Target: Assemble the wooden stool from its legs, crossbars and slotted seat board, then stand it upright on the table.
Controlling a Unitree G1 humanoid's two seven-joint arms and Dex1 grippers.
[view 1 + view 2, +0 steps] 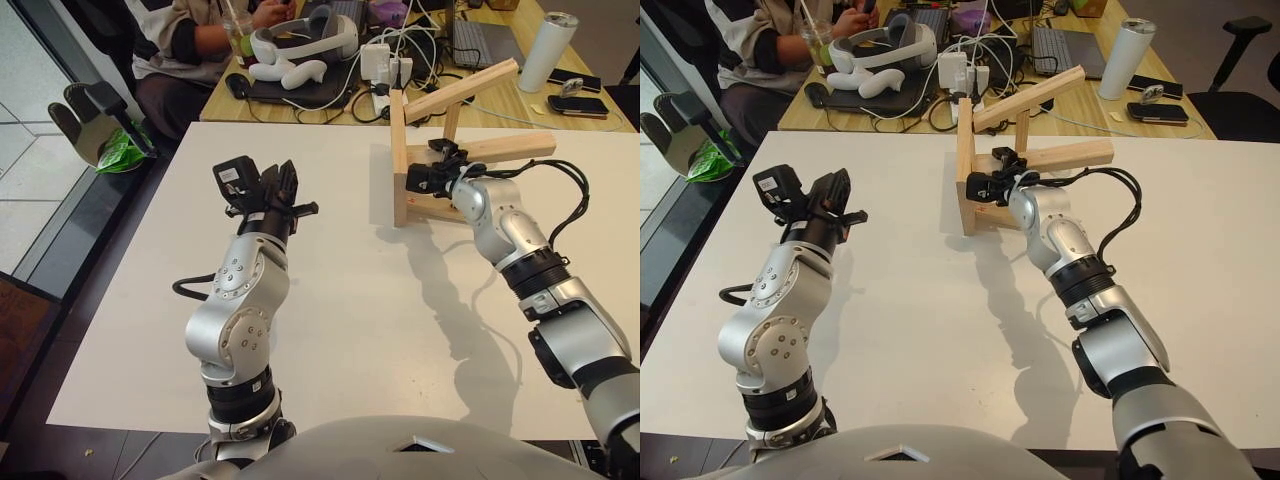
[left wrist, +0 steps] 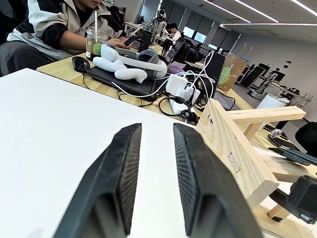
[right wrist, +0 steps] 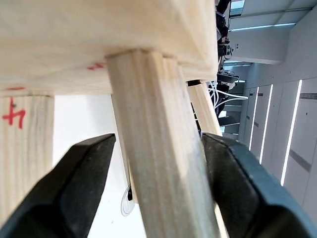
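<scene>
The wooden stool (image 1: 400,170) lies on its side at the back of the white table (image 1: 330,330). Its seat board stands on edge and its legs (image 1: 462,90) point toward the right. My right gripper (image 1: 432,178) is at the stool's lower side, close to the seat board. In the right wrist view its black fingers (image 3: 84,188) sit on both sides of a stool leg (image 3: 158,163) just where it joins the board, closing on it. My left gripper (image 1: 285,190) hovers over the table to the left of the stool, with its fingers (image 2: 119,173) slightly apart and nothing between them.
Behind the table stands a wooden desk (image 1: 490,105) with a white headset (image 1: 300,45), cables, a charger (image 1: 378,60), a white tumbler (image 1: 547,50) and a phone (image 1: 578,105). A person sits at its far left. Bare tabletop spreads across the middle and front.
</scene>
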